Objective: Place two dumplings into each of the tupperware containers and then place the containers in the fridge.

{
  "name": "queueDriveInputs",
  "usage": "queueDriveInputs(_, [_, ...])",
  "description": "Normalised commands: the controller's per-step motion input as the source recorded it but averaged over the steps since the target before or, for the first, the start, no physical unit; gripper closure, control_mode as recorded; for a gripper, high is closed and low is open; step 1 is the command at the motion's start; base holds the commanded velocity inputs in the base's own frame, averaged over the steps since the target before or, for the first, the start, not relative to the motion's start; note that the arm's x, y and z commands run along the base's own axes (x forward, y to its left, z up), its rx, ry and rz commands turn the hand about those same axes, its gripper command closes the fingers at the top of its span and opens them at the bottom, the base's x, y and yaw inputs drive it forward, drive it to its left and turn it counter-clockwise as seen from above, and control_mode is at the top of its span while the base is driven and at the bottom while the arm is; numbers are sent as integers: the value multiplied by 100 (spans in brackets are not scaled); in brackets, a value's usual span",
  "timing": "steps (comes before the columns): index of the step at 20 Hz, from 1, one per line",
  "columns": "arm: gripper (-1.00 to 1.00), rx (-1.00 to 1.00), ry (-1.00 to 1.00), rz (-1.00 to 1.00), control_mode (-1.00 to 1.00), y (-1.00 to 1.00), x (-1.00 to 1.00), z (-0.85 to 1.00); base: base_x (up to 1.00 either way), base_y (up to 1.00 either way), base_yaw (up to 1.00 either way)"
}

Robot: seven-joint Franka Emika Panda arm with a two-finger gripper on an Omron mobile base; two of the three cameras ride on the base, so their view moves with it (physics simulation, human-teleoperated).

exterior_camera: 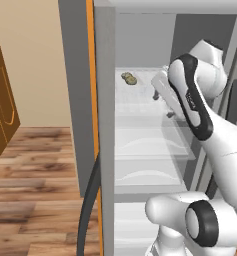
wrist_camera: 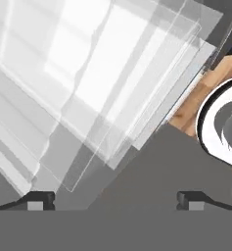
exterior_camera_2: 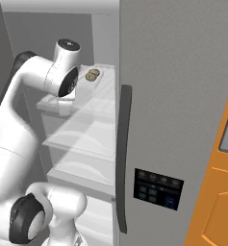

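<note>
Jaws (wrist_camera: pixel 115 200) wide apart; base views show dumplings (exterior_camera: pixel 129 78) on fridge (exterior_camera_2: pixel 173 96) shelf.

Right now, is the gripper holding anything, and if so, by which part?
Nothing is held. In the hand view the gripper has its fingertips wide apart with fridge shelves beyond them. The dumplings sit on an upper shelf.

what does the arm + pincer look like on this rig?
Glossy white rounded arm segments with black bands at the joints and dark round caps on the lower joints. The pincer has two small dark square-tipped fingers with paler grey pads, standing wide apart. No cables visible.
</note>
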Motion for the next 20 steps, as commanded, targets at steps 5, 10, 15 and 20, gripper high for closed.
queueDriveInputs(5, [-100,-24,-1,69,-100,0,-100,2,0,0,0])
queueDriveInputs(10, [-100,-20,-14,65,-100,0,-100,3,0,0,0])
queueDriveInputs(15, [-100,-12,-16,51,-100,-3,-100,-5,0,0,0])
queueDriveInputs(20, [-100,-11,-8,36,-100,-4,-60,-16,0,0,0])
